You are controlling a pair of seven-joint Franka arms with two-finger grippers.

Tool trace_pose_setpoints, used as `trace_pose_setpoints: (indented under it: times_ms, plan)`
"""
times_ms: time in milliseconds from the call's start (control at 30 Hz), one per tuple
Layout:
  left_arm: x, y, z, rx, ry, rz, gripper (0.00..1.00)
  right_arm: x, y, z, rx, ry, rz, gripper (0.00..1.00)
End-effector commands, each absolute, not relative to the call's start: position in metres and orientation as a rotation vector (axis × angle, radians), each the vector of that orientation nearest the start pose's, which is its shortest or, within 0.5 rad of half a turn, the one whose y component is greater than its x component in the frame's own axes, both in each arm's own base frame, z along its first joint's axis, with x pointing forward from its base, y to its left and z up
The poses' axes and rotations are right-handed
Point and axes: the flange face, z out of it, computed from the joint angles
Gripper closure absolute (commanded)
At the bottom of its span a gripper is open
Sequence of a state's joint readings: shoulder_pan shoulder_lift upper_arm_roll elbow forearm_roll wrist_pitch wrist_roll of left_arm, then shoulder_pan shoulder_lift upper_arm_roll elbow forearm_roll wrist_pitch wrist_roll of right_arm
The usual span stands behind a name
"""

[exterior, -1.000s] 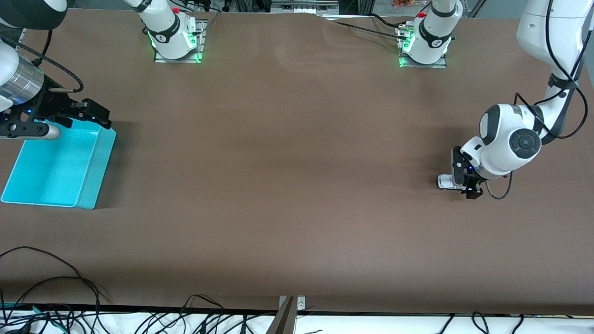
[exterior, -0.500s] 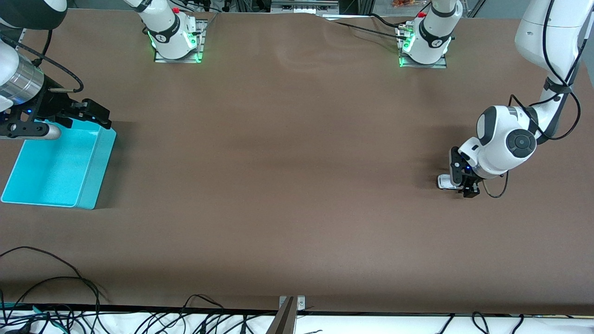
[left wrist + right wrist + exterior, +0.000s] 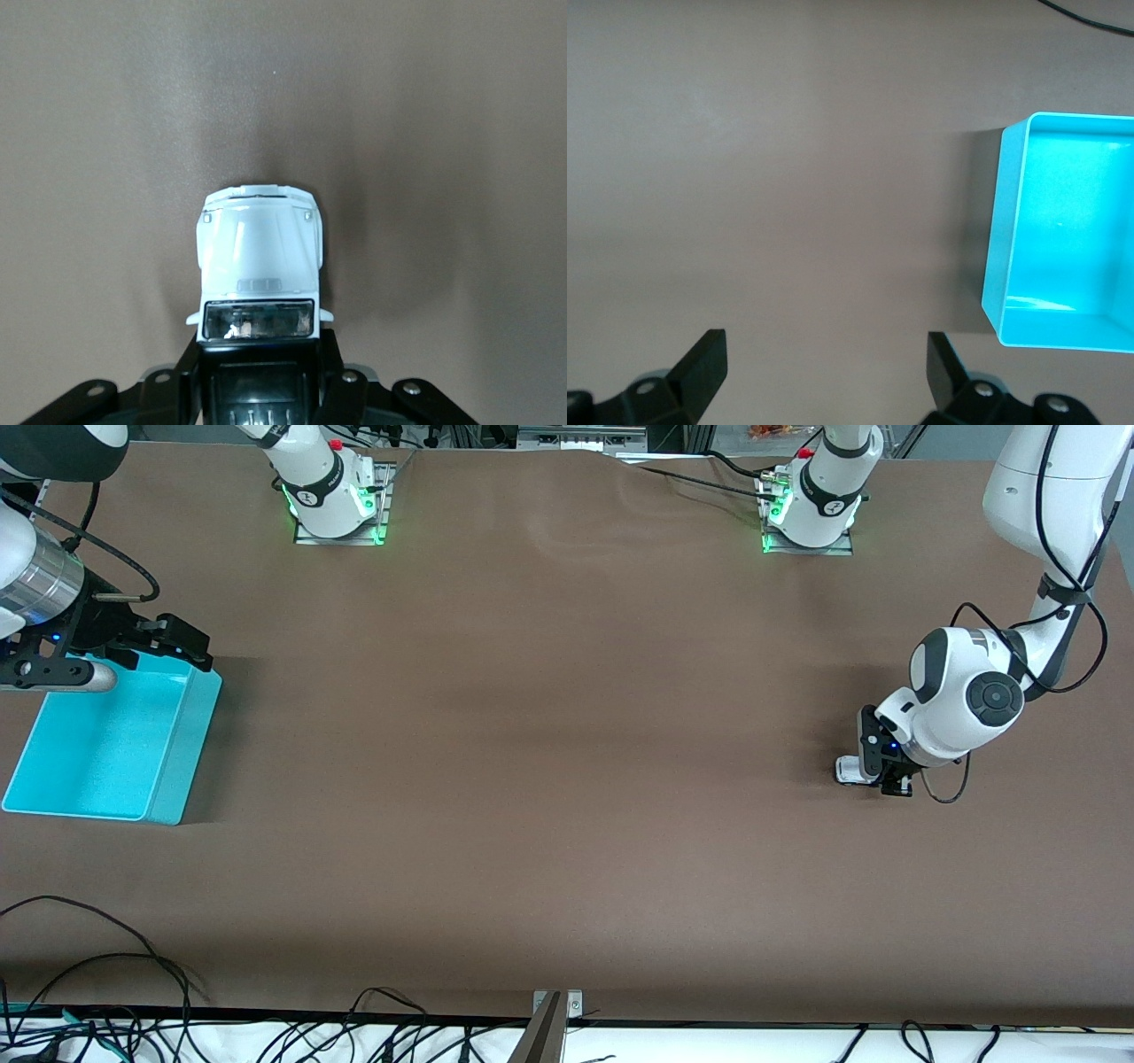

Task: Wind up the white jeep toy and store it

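My left gripper (image 3: 889, 774) is down at the table with its fingers (image 3: 332, 359) squeezed in on the rear of the white jeep toy (image 3: 258, 257) — the black pads hug the cab on both sides, right by the windshield, and the hood sticks out in front of them. The jeep sits with its wheels on the brown table (image 3: 549, 735), toward the left arm's end, and from the front camera only its white nose (image 3: 848, 771) peeks out from under my wrist. So yeah, that one's clamped on the car, and I can't see any gap between pad and body.

My right gripper (image 3: 824, 367) is spread wide and has hold of nothing, both fingers well apart with bare tabletop between them. It hangs over the edge of the turquoise bin (image 3: 106, 748) that lies nearest the robot bases, at the right arm's end of the table — that arm is just waiting there. The bin looks empty inside; in the right wrist view its corner (image 3: 1010, 266) shows just off to one side of the fingers.

The jeep and the bin are well apart, at opposite ends of the table.
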State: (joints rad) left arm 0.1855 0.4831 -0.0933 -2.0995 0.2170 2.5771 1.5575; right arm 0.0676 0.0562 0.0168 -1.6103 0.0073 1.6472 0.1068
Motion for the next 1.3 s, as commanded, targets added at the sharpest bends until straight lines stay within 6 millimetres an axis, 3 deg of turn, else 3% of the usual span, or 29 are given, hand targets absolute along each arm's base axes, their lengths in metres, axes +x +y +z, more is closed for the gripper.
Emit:
trace_pose_setpoints:
  times_ms: [0, 133, 367, 667, 1133, 1267]
  plan:
    - [0.575, 0.053, 0.176, -2.081, 2.290, 0.102, 0.95, 0.576, 0.051, 0.587, -3.134, 0.049, 0.021, 0.00]
    - [0.574, 0.055, 0.171, -2.089, 2.292, 0.111, 0.99, 0.576, 0.052, 0.587, -3.133, 0.047, 0.021, 0.00]
    - [0.571, 0.085, 0.169, -2.120, 2.274, 0.123, 0.98, 0.576, 0.051, 0.587, -3.134, 0.049, 0.021, 0.00]
    - [0.562, 0.163, 0.143, -2.178, 2.264, 0.140, 0.98, 0.576, 0.051, 0.587, -3.134, 0.049, 0.021, 0.00]
    - [0.547, 0.263, 0.138, -2.140, 2.290, 0.120, 0.98, 0.576, 0.051, 0.587, -3.134, 0.049, 0.023, 0.00]
    - [0.546, 0.282, 0.135, -2.124, 2.299, 0.116, 0.98, 0.576, 0.051, 0.587, -3.134, 0.049, 0.023, 0.00]
